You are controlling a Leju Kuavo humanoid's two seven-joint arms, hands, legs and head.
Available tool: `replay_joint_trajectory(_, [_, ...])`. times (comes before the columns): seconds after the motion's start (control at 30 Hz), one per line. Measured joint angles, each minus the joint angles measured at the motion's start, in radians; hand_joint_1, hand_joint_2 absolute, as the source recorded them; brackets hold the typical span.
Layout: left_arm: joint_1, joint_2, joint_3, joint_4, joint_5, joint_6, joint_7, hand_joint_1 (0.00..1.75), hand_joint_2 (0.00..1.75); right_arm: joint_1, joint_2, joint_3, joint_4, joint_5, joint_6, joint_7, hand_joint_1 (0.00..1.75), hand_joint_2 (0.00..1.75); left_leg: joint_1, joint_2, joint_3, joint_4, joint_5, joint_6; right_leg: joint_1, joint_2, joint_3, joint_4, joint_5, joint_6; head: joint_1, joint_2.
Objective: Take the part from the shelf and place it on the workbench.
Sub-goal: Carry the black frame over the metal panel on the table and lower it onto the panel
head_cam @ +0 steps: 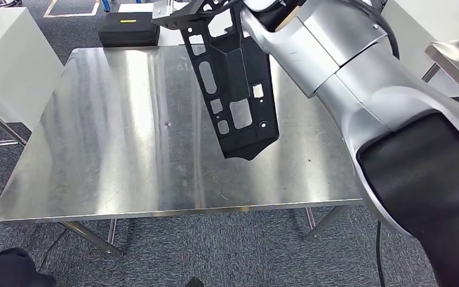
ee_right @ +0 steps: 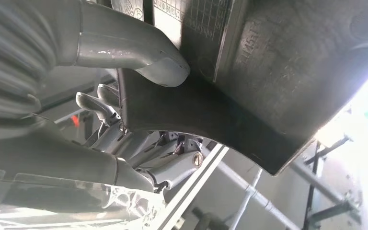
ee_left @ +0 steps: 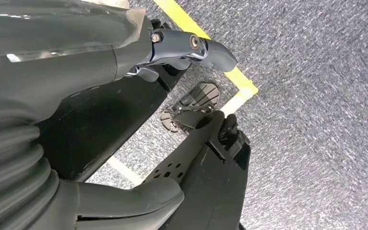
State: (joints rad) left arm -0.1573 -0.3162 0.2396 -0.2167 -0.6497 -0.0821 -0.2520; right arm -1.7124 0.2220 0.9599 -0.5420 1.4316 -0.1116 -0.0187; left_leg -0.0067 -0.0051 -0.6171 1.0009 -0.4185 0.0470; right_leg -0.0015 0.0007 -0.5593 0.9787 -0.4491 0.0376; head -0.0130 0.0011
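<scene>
Workbench [head_cam: 95, 149] steel top bare at left. Black perforated part [head_cam: 239, 89] hangs above its centre, apparently stiff, light plastic; upper edge is the sound hold. Right hand [ee_right: 139, 110] pinches that edge, thumb opposing fingers.

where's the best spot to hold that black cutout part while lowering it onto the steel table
Probably its upper end, from above, where the right hand already grips the black part. The part hangs long and flat, ending in a broad lower end above the steel table; holding the top leaves that end free to touch down first, and the thin edge there gives the fingers purchase.
</scene>
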Motion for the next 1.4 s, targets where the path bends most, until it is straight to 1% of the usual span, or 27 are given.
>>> replay_joint_trajectory(0.33, [0.000, 0.000, -0.025, -0.001, 0.000, -0.005, 0.003, 0.00, 1.75, 0.072, -0.014, 0.028, -0.002, -0.008, 0.006, -0.001, 1.75, 1.75, 0.000, 0.000, 0.000, 0.000, 0.000, 0.000, 0.000, 0.000, 0.000, 0.000, 0.000, 0.000, 0.000, 0.000])
replay_joint_trajectory(0.6, [0.000, 0.000, -0.043, -0.001, 0.003, -0.007, 0.003, 0.00, 1.75, 0.091, -0.016, 0.029, -0.014, -0.006, 0.006, 0.006, 1.75, 1.75, 0.000, 0.000, 0.000, 0.000, 0.000, 0.000, 0.000, 0.000, 0.000, 0.000, 0.000, 0.000, 0.000, 0.000])
replay_joint_trajectory(0.73, [0.000, 0.000, -0.048, -0.001, 0.015, -0.008, 0.006, 0.00, 1.75, 0.092, -0.011, 0.029, -0.022, 0.002, 0.006, 0.007, 0.00, 0.00, 0.000, 0.000, 0.000, 0.000, 0.000, 0.000, 0.000, 0.000, 0.000, 0.000, 0.000, 0.000, 0.000, 0.000])
replay_joint_trajectory(0.87, [0.000, 0.000, -0.047, -0.001, 0.036, -0.008, 0.009, 0.00, 0.00, 0.092, 0.003, 0.031, -0.021, -0.002, -0.007, -0.007, 0.00, 0.00, 0.000, 0.000, 0.000, 0.000, 0.000, 0.000, 0.000, 0.000, 0.000, 0.000, 0.000, 0.000, 0.000, 0.000])
replay_joint_trajectory(1.1, [0.001, 0.000, -0.055, -0.001, 0.059, -0.011, 0.009, 0.00, 0.00, 0.075, 0.029, 0.046, 0.006, -0.015, -0.044, -0.011, 0.00, 0.00, 0.000, 0.000, 0.000, 0.000, 0.000, 0.000, 0.000, 0.000, 0.000, 0.000, 0.000, 0.000, 0.000, 0.000])
replay_joint_trajectory(1.4, [0.001, 0.000, -0.068, -0.001, 0.065, -0.025, 0.009, 0.00, 0.00, 0.041, 0.031, 0.061, 0.040, -0.016, -0.044, -0.022, 0.00, 0.00, 0.000, 0.000, 0.000, 0.000, 0.000, 0.000, 0.000, 0.000, 0.000, 0.000, 0.000, 0.000, 0.000, 0.000])
